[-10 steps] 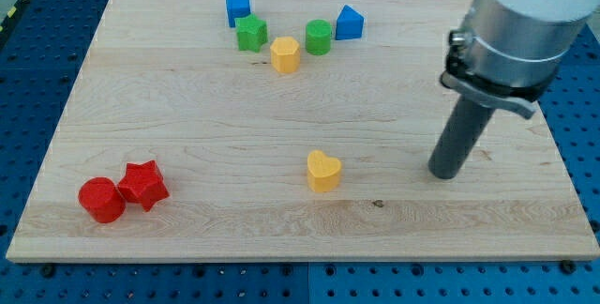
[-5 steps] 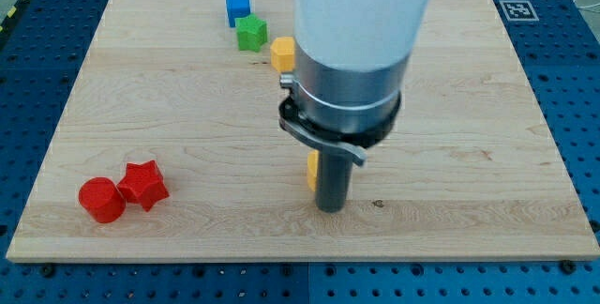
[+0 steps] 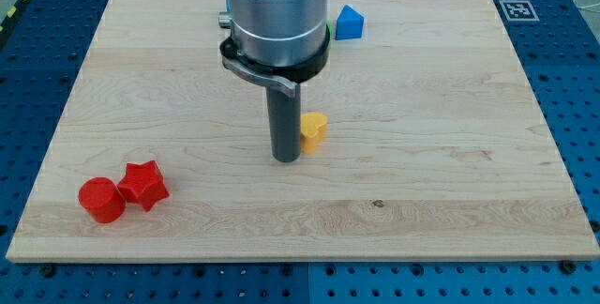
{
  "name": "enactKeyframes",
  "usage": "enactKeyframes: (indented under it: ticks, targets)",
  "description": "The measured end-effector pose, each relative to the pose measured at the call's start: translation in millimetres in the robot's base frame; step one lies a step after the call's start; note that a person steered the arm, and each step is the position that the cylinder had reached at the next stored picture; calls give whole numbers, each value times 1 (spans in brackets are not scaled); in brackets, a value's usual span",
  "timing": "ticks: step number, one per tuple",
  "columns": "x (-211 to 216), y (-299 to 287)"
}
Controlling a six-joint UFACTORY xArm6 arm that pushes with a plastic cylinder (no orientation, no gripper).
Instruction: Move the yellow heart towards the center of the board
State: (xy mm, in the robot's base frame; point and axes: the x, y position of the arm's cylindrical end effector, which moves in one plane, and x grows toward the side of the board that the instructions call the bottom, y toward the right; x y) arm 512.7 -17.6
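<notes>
The yellow heart [image 3: 314, 130] lies near the middle of the wooden board [image 3: 450, 135], partly hidden behind my rod. My tip [image 3: 285, 158] rests on the board just to the view's left of the heart, touching or almost touching its left side. The arm's grey body covers the blocks at the view's top centre.
A blue block [image 3: 349, 22] with a pointed top shows at the view's top, right of the arm. A sliver of a green block [image 3: 331, 32] shows beside it. A red cylinder [image 3: 101, 200] and a red star [image 3: 143, 184] sit together at the view's bottom left.
My tip swept from the view's right to the heart, then up and to the left. The yellow heart moved up the board toward the middle.
</notes>
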Motion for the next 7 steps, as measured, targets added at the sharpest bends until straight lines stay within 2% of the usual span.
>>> enactKeyframes:
  ticks: [2, 6, 7]
  targets:
    - [10, 23]
    - [-107, 24]
    - [-92, 30]
